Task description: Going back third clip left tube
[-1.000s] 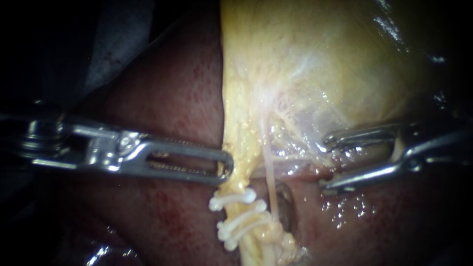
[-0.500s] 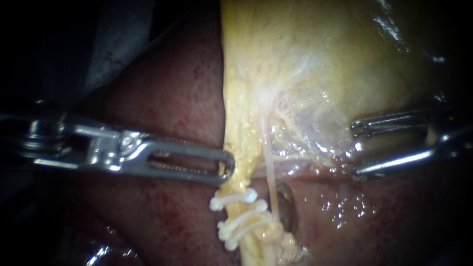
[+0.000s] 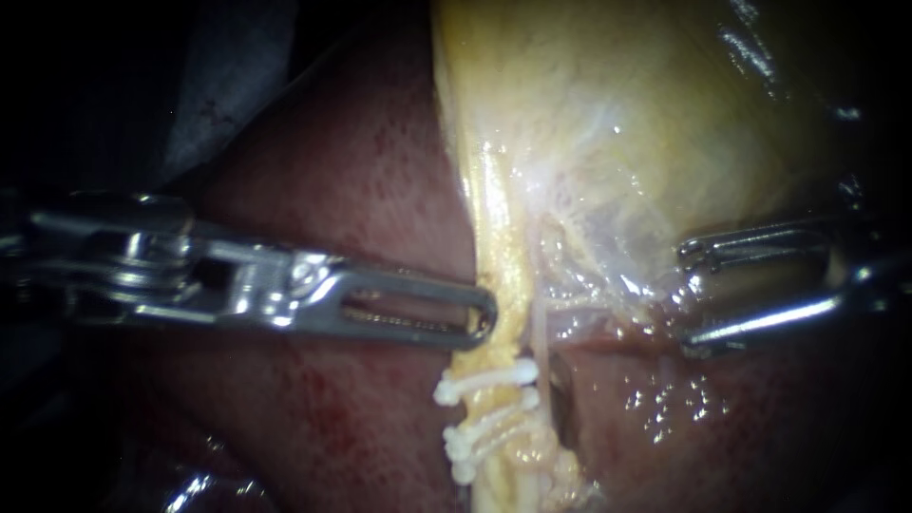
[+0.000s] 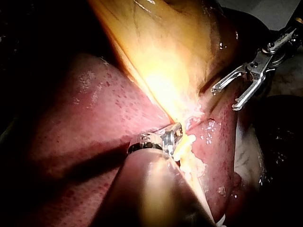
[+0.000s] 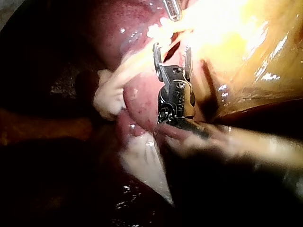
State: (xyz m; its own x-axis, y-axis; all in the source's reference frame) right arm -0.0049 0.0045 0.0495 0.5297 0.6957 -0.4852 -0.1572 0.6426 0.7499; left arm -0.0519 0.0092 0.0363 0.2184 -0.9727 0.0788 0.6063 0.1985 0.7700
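The yellow left tube [image 3: 496,323] runs down from the gallbladder [image 3: 646,123] and carries three white clips [image 3: 486,378] low on it. A thin pale right tube [image 3: 541,328] lies beside it. My left instrument [image 3: 486,318] comes in flat from the left, its windowed jaws shut on the yellow tube just above the top clip; in the left wrist view its jaws [image 4: 172,138] sit at the same bright strand. My right instrument [image 3: 686,299] stands off to the right of both tubes, jaws open and empty; the right wrist view [image 5: 173,53] shows the same gap.
Dark red liver [image 3: 332,190] lies on both sides of the tubes, wet and glistening under the right instrument. A small dark hollow [image 3: 560,408] sits beside the clips. In the left wrist view the right instrument [image 4: 234,92] hangs open over the liver.
My right instrument drew back to the right, away from the tubes, then stayed. My left instrument shifted right, carrying the yellow tube and its clips with it.
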